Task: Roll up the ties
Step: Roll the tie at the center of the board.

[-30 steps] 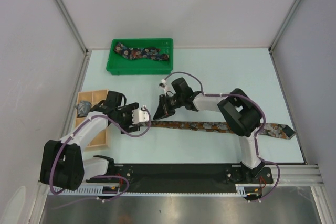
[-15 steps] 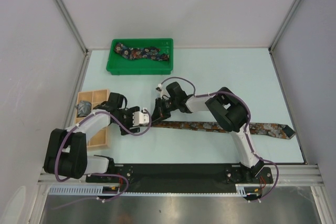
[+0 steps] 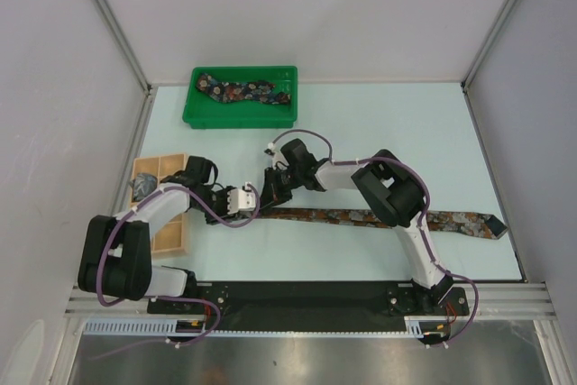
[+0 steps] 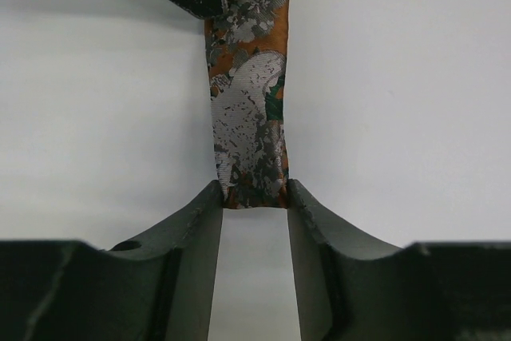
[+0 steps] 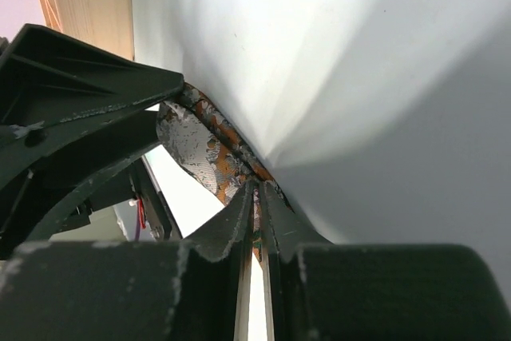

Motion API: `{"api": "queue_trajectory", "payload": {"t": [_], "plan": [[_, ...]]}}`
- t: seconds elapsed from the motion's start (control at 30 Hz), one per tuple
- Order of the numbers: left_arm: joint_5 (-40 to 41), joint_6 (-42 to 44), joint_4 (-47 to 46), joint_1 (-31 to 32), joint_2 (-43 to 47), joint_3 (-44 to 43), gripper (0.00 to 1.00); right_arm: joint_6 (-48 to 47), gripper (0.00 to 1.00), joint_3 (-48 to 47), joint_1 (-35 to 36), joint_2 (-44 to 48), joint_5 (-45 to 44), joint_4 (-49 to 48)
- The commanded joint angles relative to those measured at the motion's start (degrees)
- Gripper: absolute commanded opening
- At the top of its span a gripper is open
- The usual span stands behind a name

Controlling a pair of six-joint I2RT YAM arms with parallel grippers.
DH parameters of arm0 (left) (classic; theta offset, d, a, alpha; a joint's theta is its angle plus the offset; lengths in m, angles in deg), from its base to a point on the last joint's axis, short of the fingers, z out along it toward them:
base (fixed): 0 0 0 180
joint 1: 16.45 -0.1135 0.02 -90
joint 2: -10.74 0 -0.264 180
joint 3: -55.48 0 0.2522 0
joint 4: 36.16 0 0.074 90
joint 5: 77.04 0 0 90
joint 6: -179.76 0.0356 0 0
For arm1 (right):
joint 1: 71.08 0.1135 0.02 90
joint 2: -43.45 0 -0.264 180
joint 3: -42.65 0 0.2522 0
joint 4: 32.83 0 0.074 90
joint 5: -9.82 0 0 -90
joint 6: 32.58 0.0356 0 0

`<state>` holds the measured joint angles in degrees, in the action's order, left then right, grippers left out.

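A rust-brown tie (image 3: 361, 217) lies stretched across the table, its wide point at the right. Its narrow left end (image 4: 247, 117) lies on the table. My right gripper (image 3: 270, 188) is shut on that end's edge, with fabric pinched between the fingers (image 5: 257, 197). My left gripper (image 3: 245, 197) meets the same end from the left. Its fingertips (image 4: 209, 197) press both side edges of the tie's tip. A dark navy floral tie (image 3: 245, 92) lies in the green tray. A grey-blue tie (image 3: 144, 187) sits rolled in the wooden box.
The green plastic tray (image 3: 194, 114) stands at the back left. The tan wooden compartment box (image 3: 171, 227) lies along the left edge, close beside my left arm. Grey walls close in the table on three sides.
My left gripper has slid in to the tie's narrow end and its jaws have narrowed onto it. My right gripper has come down at that end, slightly left and to the front.
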<state>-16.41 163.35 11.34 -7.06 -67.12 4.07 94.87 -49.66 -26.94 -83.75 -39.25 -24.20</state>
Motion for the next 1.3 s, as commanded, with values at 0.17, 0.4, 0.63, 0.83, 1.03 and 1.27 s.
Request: {"api": "queue_trajectory", "payload": {"t": [0.17, 0.4, 0.63, 0.83, 1.03, 1.27], "plan": [[-2.45, 1.04, 2.48, -0.42, 0.70, -2.61, 0.42, -1.78, 0.20, -0.66, 0.33, 4.92, 1.08, -0.31], [-1.92, 0.25, 0.72, -0.42, 0.87, -1.90, 0.44, 2.63, 0.26, 1.99, 2.53, 7.32, 4.60, -4.37], [-2.19, 0.42, 0.54, -0.51, 1.40, -1.55, 0.45, 3.15, 0.23, -0.38, 2.62, 1.17, 2.23, -4.19], [-3.41, 1.30, 1.07, -0.42, 2.72, -0.93, 0.44, 2.63, 0.22, -1.79, 2.27, -2.35, 0.82, -2.78], [-5.35, 0.34, 2.39, -0.42, 3.33, -2.43, 0.41, 3.59, 0.22, -1.70, 2.88, -2.71, 1.44, -3.40], [-7.55, -2.65, 3.62, 1.42, 2.81, -5.68, 0.36, 4.30, 0.22, -1.53, 2.62, -1.92, 2.32, -4.54]]}}
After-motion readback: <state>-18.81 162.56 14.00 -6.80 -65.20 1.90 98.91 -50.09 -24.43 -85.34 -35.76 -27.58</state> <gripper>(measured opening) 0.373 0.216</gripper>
